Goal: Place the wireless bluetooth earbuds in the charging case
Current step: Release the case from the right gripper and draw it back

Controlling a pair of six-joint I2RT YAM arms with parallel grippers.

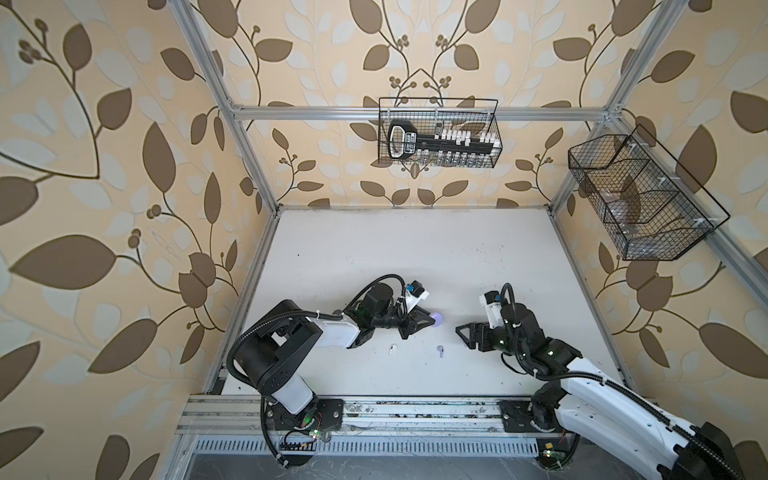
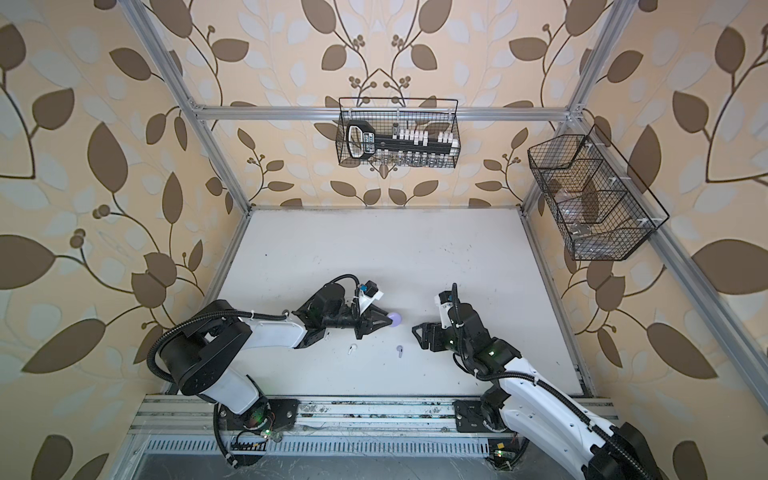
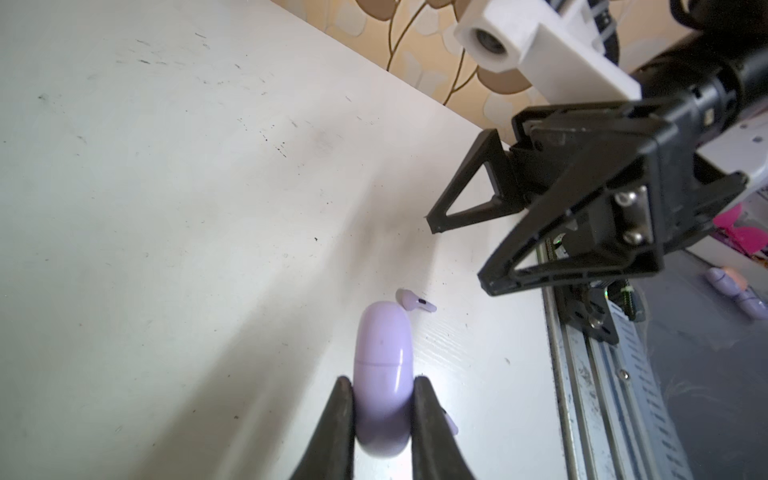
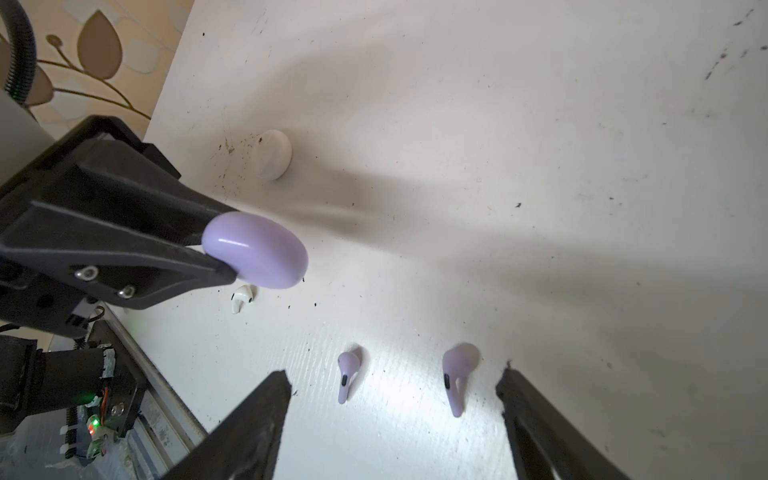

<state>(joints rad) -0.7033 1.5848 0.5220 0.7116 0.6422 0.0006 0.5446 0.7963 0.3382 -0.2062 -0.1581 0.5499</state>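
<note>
Left wrist view: the left pincer [image 3: 382, 384] is clenched on a lavender case [image 3: 381, 353], its two black fingers [image 3: 338, 424] pressing opposite sides below the lid seam, which is closed. Ahead of the case a lavender earbud [image 3: 415, 300] lies on the white tabletop [image 3: 166, 208], between the case and the right pincer [image 3: 457, 253], whose jaws stand wide apart and grasp nothing. A second lavender earbud [image 3: 452, 424] peeps out from behind one finger, mostly hidden.

Seen from the right wrist, the lavender earbud [image 4: 457, 374] and the second lavender earbud [image 4: 347, 374] lie flat on the tabletop, near each other but not touching, framed between the right pincer's spread fingers [image 4: 257, 424]; neither finger touches them. A white earbud [image 4: 241, 297] lies just past the held case, and a white round case [image 4: 272, 154] sits closed farther off, well apart from the earbuds.

In both top views the left pincer [image 1: 430, 321] [image 2: 388, 320] and the right pincer [image 1: 462, 336] [image 2: 419, 336] face each other over the middle of the tabletop, tips apart, with the lavender case [image 1: 437, 320] [image 2: 397, 319] at the left one's tip. The white earbud [image 1: 392, 349] [image 2: 351, 349] and the second lavender earbud [image 1: 439, 351] [image 2: 399, 350] lie on the rail side of the pincers. Every earbud in view lies loose on the tabletop, outside both cases.
</note>
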